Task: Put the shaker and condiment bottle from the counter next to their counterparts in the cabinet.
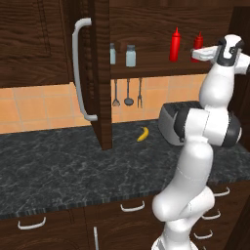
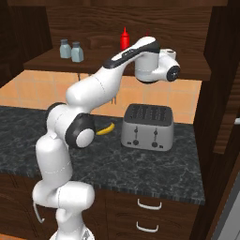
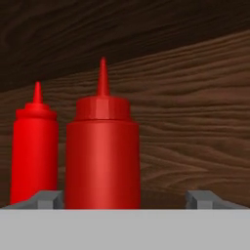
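On the cabinet shelf (image 1: 146,71) the deep-red condiment bottle (image 3: 102,151) stands upright between my gripper's (image 3: 124,199) spread fingers, nearer the left fingertip (image 3: 49,197). The gripper is open and grips nothing. Just beyond stands its counterpart, a brighter red bottle (image 3: 34,151). From the left base view the condiment bottle (image 1: 197,46) is at my gripper (image 1: 197,53), with the taller bottle (image 1: 175,45) to its left. Two near-identical shakers (image 1: 113,53) (image 1: 130,55) stand side by side further left on the shelf; I cannot tell them apart.
The cabinet door (image 1: 100,73) hangs open over the counter (image 1: 58,171), its curved grey handle (image 1: 80,68) facing out. A toaster (image 2: 147,126) and a banana (image 1: 142,134) sit on the counter below the shelf. Utensils (image 1: 128,93) hang on the tiled wall.
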Motion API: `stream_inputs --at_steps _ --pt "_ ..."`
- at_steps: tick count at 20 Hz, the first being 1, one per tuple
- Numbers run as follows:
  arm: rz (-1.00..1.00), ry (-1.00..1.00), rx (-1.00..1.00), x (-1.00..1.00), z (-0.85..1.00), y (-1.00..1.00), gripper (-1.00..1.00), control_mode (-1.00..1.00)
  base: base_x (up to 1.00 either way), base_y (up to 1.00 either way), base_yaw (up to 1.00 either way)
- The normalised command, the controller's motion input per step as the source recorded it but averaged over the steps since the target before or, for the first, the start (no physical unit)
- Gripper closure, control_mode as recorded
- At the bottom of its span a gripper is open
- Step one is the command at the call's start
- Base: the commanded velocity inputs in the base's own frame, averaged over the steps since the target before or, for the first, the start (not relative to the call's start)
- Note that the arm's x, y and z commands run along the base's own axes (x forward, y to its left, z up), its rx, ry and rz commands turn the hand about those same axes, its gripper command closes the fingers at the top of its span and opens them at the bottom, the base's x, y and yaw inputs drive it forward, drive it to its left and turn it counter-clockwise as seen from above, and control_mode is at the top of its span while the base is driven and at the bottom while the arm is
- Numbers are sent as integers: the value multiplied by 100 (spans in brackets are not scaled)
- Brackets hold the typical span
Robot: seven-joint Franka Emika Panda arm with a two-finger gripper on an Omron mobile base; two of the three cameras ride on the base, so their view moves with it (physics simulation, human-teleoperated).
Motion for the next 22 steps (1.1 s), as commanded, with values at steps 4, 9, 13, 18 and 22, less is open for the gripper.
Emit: stream_inputs --at_steps 4,9,13,18,22 --pt "0 0 -5 0 5 0 -100 -100 0 0 0" --pt "-2 1 -5 -3 14 0 -100 -100 0 0 0" --pt "-10 3 -2 -60 33 -2 -100 -100 0 0 0" --pt "-14 3 0 -90 34 -11 -100 -100 0 0 0" --pt "-23 0 0 -100 13 -1 -100 -100 0 0 0"
